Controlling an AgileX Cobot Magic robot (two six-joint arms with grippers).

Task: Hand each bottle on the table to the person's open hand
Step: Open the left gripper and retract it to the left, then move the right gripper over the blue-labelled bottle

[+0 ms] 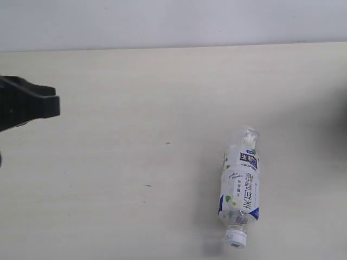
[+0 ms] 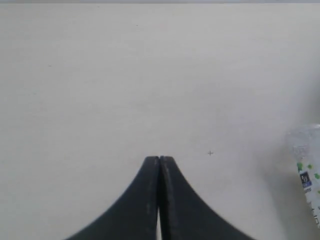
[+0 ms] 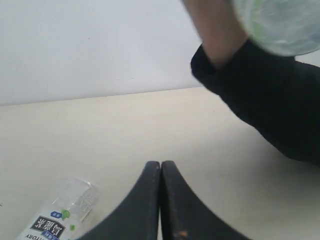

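One clear bottle [image 1: 241, 187] with a white and blue label and a white cap lies on its side on the table [image 1: 135, 97], right of centre, cap toward the front edge. Its base shows in the left wrist view [image 2: 306, 170] and the right wrist view [image 3: 62, 210]. My left gripper [image 2: 159, 159] is shut and empty, far left of the bottle; its dark body [image 1: 27, 103] shows at the left edge. My right gripper [image 3: 161, 163] is shut and empty. The person's hand [image 3: 212, 30], with a black sleeve [image 3: 270, 100], holds another clear bottle [image 3: 280, 22] up high.
A pale wall [image 1: 162, 21] runs behind the table's far edge. A few tiny dark specks [image 1: 167, 143] mark the tabletop. A dark blur at the exterior view's right edge [image 1: 342, 124] is too unclear to name.
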